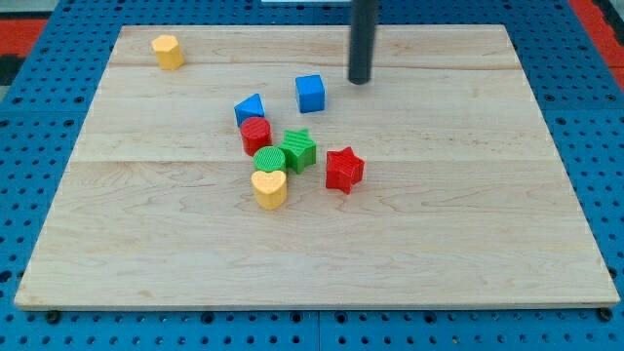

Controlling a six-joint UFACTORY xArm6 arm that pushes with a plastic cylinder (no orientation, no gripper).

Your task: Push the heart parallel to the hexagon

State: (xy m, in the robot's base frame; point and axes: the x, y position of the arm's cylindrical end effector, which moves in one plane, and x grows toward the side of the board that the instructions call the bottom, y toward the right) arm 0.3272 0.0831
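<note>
The yellow heart [270,187] lies near the board's middle, touching the green round block [270,160] just above it. The yellow hexagon [168,51] sits alone near the board's top left corner. My tip [360,80] rests on the board near the view's top, right of the blue cube [310,93] and well above and right of the heart. It touches no block.
A cluster sits above the heart: a blue triangle [250,109], a red round block [255,134], a green star [299,148] and a red star [343,169]. The wooden board [468,244] ends at a blue pegboard surround.
</note>
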